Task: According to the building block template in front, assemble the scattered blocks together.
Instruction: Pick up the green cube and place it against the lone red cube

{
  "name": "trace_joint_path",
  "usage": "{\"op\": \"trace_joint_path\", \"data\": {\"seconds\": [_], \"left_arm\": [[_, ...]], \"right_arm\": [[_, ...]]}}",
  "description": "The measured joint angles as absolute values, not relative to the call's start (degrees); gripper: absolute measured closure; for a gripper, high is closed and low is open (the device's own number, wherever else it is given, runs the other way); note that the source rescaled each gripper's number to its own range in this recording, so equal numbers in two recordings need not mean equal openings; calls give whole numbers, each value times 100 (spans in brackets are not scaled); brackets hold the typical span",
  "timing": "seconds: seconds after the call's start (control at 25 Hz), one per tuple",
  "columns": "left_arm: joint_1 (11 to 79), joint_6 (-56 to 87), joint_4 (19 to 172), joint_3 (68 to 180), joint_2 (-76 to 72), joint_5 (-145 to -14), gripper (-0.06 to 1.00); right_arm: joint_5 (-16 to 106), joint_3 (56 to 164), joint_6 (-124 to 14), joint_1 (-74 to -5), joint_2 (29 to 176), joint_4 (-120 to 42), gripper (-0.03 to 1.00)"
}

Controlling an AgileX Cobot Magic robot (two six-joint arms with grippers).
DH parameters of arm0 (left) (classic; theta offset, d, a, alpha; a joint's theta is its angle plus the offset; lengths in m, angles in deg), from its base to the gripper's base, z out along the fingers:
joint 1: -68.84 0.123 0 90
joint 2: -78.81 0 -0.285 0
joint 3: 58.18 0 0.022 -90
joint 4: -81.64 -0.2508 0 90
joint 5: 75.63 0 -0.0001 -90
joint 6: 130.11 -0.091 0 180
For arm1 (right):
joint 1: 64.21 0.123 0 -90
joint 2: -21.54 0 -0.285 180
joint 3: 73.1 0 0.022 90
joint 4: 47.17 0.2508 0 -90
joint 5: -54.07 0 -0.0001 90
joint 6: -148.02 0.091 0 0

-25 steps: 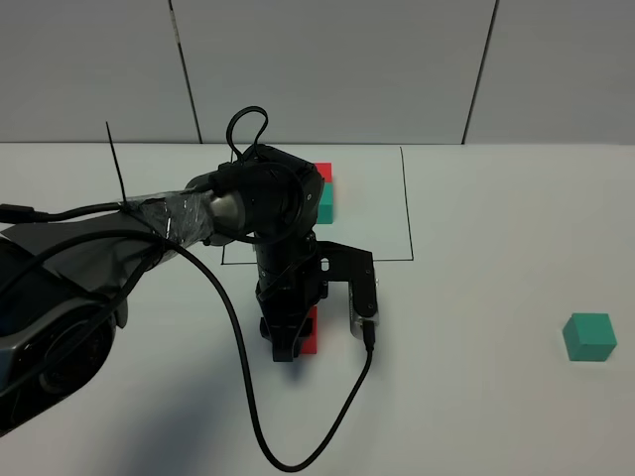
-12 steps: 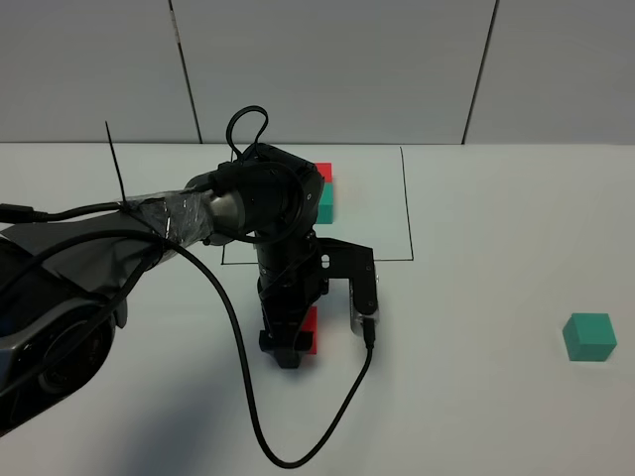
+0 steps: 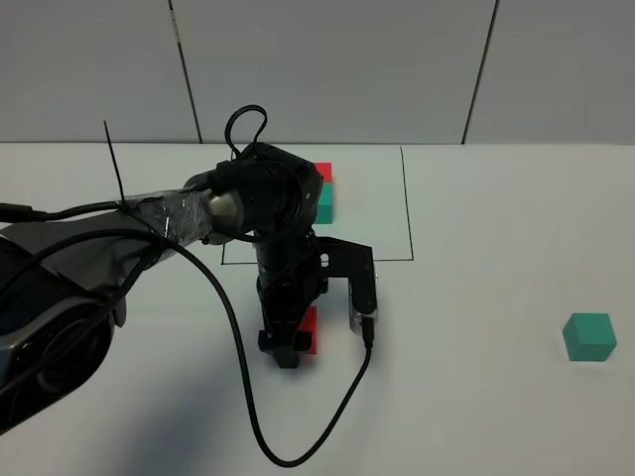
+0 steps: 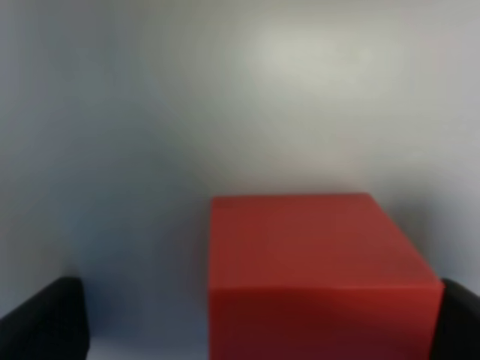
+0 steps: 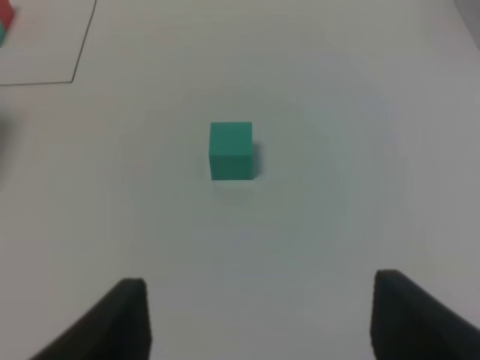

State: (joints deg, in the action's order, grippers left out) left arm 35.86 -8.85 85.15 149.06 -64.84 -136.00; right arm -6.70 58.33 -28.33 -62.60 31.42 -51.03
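Claw wide around red cube

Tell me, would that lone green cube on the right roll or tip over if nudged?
Probably it would slide rather than roll: the teal cube has flat faces and sits squarely on the smooth white table. It looks as wide as tall, so tipping seems unlikely. Its crisp edges suggest it is stiff.

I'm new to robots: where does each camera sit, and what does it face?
Exterior high: mounted high, facing down at the table; left arm shows, over the red cube.
Left wrist: on that arm, close on the red cube; left gripper shows.
Right wrist: on the other arm, above the teal cube; right gripper shows.
Shared: exterior and right wrist both show the teal cube.
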Motion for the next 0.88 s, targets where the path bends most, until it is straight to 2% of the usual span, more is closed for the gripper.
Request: {"op": "trace_joint_path", "data": {"seconds": [0.6,0.88], "left_arm": [[3586,-717,8648,14900,-5891,-14037,-6],[3586,-203,8818,14900,-5533,-14043,-5]], "right_arm": [[-670,5833,-2833,-6260,3142,-5103,38],[-670,5833,-2833,-6260,3142,-5103,38]]}}
